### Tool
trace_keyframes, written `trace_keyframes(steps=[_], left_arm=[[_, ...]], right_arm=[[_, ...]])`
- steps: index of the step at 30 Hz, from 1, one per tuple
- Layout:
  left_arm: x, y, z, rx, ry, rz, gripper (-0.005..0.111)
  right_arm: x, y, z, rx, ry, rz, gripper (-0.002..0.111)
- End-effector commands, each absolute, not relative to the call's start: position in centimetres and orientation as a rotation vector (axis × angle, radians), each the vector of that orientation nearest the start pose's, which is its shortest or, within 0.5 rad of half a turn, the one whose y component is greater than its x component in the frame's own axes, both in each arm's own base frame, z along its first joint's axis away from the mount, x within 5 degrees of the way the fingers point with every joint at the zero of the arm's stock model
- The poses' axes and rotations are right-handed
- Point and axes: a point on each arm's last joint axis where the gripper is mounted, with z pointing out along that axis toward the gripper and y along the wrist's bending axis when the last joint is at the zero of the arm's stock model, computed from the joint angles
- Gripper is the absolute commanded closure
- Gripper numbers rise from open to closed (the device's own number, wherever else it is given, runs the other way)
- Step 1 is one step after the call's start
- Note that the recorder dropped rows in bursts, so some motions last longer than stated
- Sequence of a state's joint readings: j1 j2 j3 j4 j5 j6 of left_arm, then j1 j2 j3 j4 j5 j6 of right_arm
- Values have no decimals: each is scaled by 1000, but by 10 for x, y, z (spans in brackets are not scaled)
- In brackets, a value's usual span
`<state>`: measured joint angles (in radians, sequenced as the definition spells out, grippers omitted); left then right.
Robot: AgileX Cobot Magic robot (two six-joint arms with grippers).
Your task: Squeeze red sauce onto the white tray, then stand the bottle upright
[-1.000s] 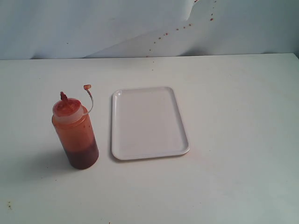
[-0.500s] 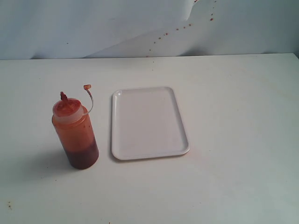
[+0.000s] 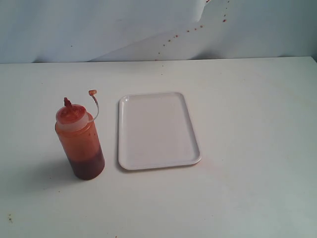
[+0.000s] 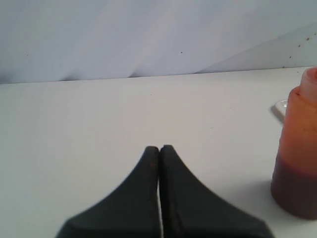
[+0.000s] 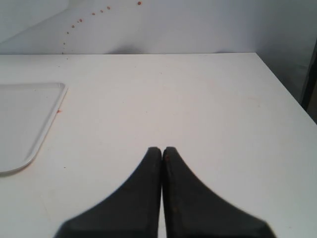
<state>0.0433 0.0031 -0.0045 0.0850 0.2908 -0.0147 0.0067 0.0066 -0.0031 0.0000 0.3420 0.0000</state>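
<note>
The bottle (image 3: 80,141) stands upright on the white table, left of the white tray (image 3: 156,130); its red nozzle is uncovered and the tethered tip cap (image 3: 92,92) hangs off to the side. The tray's surface is bare, with no red sauce on it. Neither arm shows in the exterior view. In the left wrist view my left gripper (image 4: 159,148) is shut and empty above bare table, with the bottle (image 4: 299,153) standing off to one side. My right gripper (image 5: 162,148) is also shut and empty, and a corner of the tray (image 5: 29,119) shows at that view's edge.
A pale backdrop (image 3: 148,25) rises behind the table, dotted with small reddish-brown specks (image 3: 188,30). The table's far edge meets it at the back. A dark gap (image 5: 309,84) lies beyond the table's side edge in the right wrist view.
</note>
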Motion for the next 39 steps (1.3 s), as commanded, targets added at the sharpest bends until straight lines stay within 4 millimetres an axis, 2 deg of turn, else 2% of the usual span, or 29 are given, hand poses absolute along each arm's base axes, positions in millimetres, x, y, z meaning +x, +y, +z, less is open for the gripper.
trace_keyframes(steps=[1, 3, 6, 11, 13, 16, 20, 22, 24, 28, 30, 33, 39], left_arm=[[55, 6, 189, 70, 1748, 180, 107], [56, 4, 199, 57, 1644, 155, 107], [55, 2, 220, -95, 1401, -38, 107], [43, 5, 253, -208, 1003, -224, 107], [34, 5, 265, -211, 825, -302, 107], [23, 3, 276, -152, 668, -279, 107], [55, 4, 281, -206, 999, -256, 107], [81, 3, 282, -208, 1162, -238, 107], [108, 0, 273, -187, 1317, -260, 107], [148, -4, 240, -154, 1613, -257, 107], [160, -4, 224, -158, 1714, -249, 107], [170, -11, 204, -8, 1769, -242, 107], [165, -17, 170, 215, 1840, -172, 107]], right_arm=[[54, 0, 183, 0, 1822, 0, 108], [54, 0, 183, 0, 1822, 0, 108], [54, 0, 183, 0, 1822, 0, 108], [54, 0, 183, 0, 1822, 0, 108], [54, 0, 183, 0, 1822, 0, 108], [54, 0, 183, 0, 1822, 0, 108], [54, 0, 183, 0, 1822, 0, 108], [54, 0, 183, 0, 1822, 0, 108], [54, 0, 183, 0, 1822, 0, 108], [54, 0, 183, 0, 1822, 0, 108], [54, 0, 183, 0, 1822, 0, 108], [54, 0, 183, 0, 1822, 0, 108], [54, 0, 183, 0, 1822, 0, 108]])
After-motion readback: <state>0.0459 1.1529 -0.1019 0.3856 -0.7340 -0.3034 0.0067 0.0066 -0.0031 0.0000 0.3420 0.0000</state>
